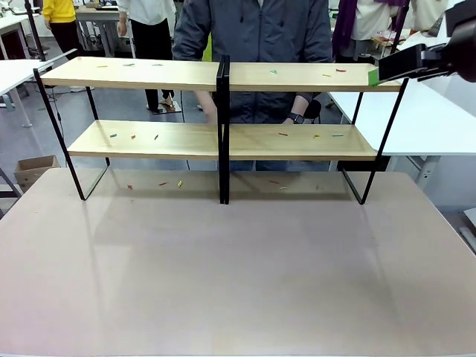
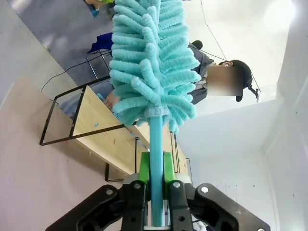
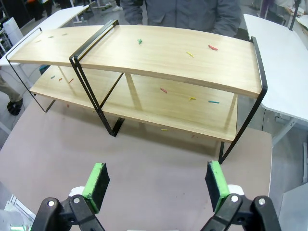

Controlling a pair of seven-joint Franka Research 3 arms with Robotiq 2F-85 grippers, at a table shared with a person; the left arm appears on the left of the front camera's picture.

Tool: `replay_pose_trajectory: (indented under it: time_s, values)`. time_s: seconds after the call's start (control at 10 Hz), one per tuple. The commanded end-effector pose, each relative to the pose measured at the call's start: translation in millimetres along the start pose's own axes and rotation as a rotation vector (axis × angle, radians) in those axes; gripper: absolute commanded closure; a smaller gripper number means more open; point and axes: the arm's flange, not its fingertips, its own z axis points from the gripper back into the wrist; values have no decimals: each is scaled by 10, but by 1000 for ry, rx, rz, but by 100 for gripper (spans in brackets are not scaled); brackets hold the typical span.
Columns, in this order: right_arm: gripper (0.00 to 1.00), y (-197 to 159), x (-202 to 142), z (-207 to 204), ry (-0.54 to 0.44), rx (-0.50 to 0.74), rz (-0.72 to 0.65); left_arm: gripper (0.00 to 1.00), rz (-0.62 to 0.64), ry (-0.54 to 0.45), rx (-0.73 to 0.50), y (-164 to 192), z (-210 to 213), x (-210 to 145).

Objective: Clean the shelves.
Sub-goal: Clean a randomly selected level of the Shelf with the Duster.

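The shelves (image 1: 149,141) stand along the tabletop's (image 1: 238,282) far edge, scraps (image 1: 113,135) on the boards. Left claw (image 2: 156,168) clamps a teal duster (image 2: 154,62) — right claw (image 3: 156,180) gapes empty. Best to sweep each board end-to-end, lightly.

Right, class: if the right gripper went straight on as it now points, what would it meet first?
Most likely the shelves, about the front of a lower board. The open right gripper aims down across the table at them; depth is unclear, so perhaps the table first.

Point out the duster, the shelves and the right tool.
duster (image 2: 154,57), left wrist view, fluffy head.
shelves (image 3: 163,57), right wrist view, top board.
right tool (image 3: 156,172), right wrist view, midway between fingertips.
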Motion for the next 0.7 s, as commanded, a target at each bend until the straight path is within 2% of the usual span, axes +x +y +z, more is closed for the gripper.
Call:
replay_pose_trajectory:
  time_s: [0.0, 0.1, 0.2, 0.3, 0.4, 0.5, 0.6]
  values:
    - [0, -14, 2, -1, 3, 2, 5, 87, 0, 0, 0, 0, 0, 0]
    - [0, -14, 2, -1, 3, 2, 5, 87, -106, 101, -179, -324, 189, -256]
    - [0, -14, 2, -1, 3, 2, 5, 87, -219, 287, -301, -527, 308, -594]
    - [0, -14, 2, -1, 3, 2, 5, 87, -345, 509, -370, -620, 374, -974]
    - [0, -14, 2, -1, 3, 2, 5, 87, -450, 721, -389, -649, 377, -1361]
    - [0, -14, 2, -1, 3, 2, 5, 87, -537, 893, -370, -700, 281, -1826]
    - [0, -14, 2, -1, 3, 2, 5, 87, -634, 1014, -344, -703, 204, -2220]
